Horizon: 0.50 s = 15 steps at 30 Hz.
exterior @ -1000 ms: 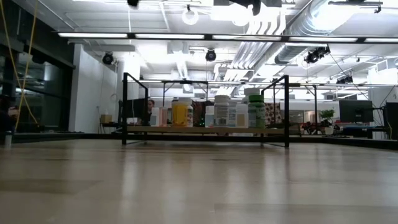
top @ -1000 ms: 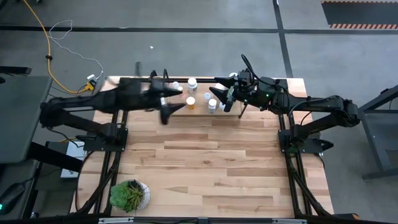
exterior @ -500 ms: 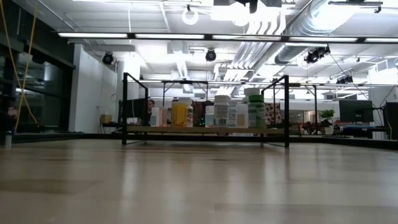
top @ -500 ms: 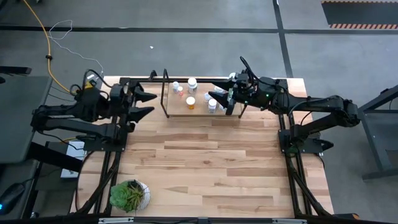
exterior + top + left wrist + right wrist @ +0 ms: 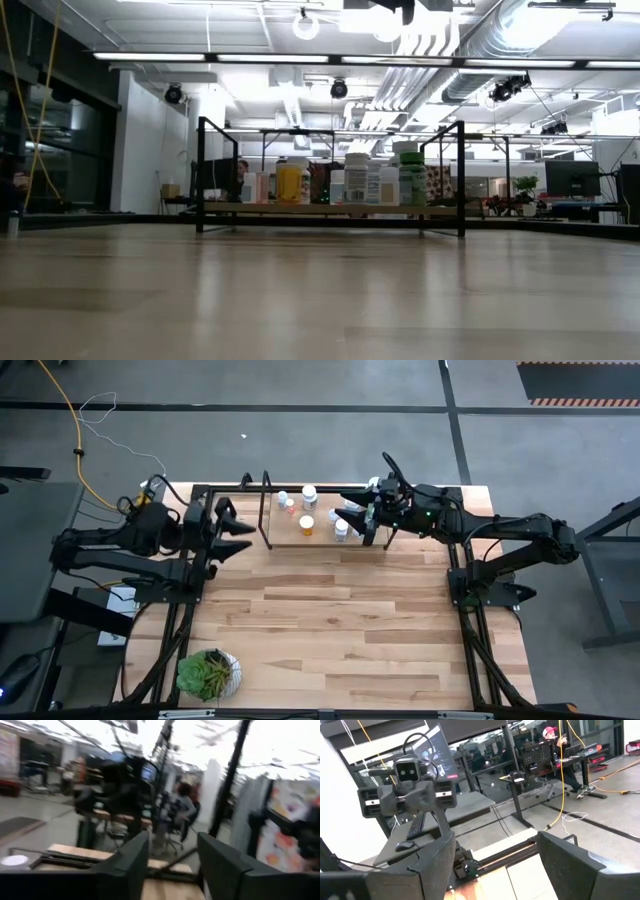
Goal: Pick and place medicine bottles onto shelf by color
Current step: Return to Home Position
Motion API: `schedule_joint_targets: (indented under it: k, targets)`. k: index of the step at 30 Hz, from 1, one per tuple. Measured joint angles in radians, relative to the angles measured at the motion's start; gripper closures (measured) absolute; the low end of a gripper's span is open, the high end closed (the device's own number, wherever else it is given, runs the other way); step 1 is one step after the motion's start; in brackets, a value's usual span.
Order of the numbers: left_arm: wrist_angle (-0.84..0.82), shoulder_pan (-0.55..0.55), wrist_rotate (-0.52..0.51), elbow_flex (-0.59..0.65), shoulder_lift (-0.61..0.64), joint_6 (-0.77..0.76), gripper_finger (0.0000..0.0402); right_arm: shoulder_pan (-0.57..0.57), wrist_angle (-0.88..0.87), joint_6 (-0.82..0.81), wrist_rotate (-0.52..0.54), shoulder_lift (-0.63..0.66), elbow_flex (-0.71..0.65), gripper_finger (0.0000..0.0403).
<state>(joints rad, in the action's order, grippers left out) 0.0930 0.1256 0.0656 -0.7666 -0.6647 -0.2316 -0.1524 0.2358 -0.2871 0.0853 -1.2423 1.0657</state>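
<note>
The shelf (image 5: 322, 539) stands at the table's far edge, a light-wood board in a black wire frame; it also shows in the low view (image 5: 330, 208). Several medicine bottles stand on it: a white one (image 5: 310, 494), an orange one (image 5: 307, 524), and in the low view an orange one (image 5: 290, 183), a white one (image 5: 355, 179) and a green one (image 5: 412, 177). My right gripper (image 5: 352, 507) hovers open and empty over the shelf's right part. My left gripper (image 5: 245, 532) is open and empty just left of the shelf. Both wrist views show nothing between the fingers.
A green potted plant (image 5: 208, 672) stands near the table's front left corner. The bare wooden tabletop (image 5: 340, 620) stretches from the shelf to the near edge. The shelf's black upright posts (image 5: 202, 175) rise at its corners.
My left gripper has drawn back from over the shelf's left part toward the table's left edge and now stands beside the shelf, fingers still apart. The bottles on the shelf have kept their places.
</note>
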Motion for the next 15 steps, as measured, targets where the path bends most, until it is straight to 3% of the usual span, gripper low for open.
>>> schedule_joint_targets:
  k: [4,7,11,15]
  targets:
    - [-0.020,-0.028,0.021,0.022,0.013,0.039,0.0327,0.000,-0.010,0.000,0.000,0.000,0.000,0.0130]
    - [0.059,-0.038,0.020,0.100,0.032,0.046,0.0389,0.000,-0.011,0.000,0.000,0.000,0.000,0.0130]
    - [0.196,-0.023,0.020,0.234,0.058,0.005,0.0391,0.000,-0.011,0.000,0.000,0.000,0.000,0.0130]
    - [0.218,0.006,0.028,0.332,0.101,-0.034,0.0398,0.000,-0.011,0.000,0.000,0.000,0.000,0.0130]
